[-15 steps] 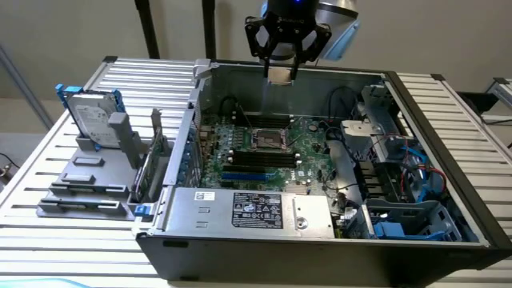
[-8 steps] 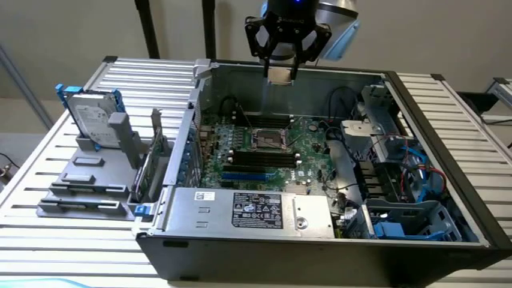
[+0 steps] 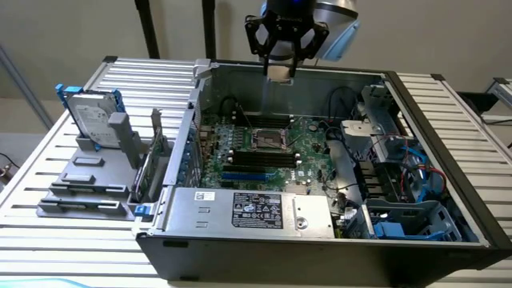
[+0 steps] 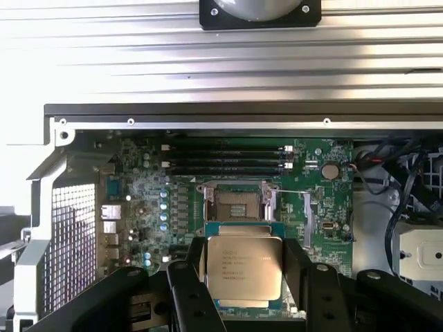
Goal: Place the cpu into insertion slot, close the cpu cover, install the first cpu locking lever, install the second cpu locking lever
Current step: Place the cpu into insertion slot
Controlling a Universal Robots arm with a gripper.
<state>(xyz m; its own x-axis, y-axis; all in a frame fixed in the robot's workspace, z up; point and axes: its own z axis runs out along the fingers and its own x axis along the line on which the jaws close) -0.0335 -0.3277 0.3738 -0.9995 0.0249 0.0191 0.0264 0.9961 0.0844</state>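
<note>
"Silver-beige metal between the fingers: is that the cpu?"

"Yes. The gripper is closed on it, with a black finger against each side edge and the printed face turned to the wrist camera. The jaws stand only as wide as the chip."

"Where does it sit against the computer case?"

"High up. The gripper hangs above the back wall of the open case, and the chip touches nothing but the fingers."

"And the socket?"

"Below the gripper and well apart from it, on the green motherboard. Its dark square middle is uncovered, with a metal frame around it."

"What lies next to it?"

"Long black memory sticks lie in a row just beside the socket, on the side farther from the gripper. A silver power supply with a white label sits farther off again, against the near wall."

"Anything outside the case?"

"A hard drive stands in a grey holder on the slatted tabletop, well off to the gripper's side, towards the exterior view's left."
</note>
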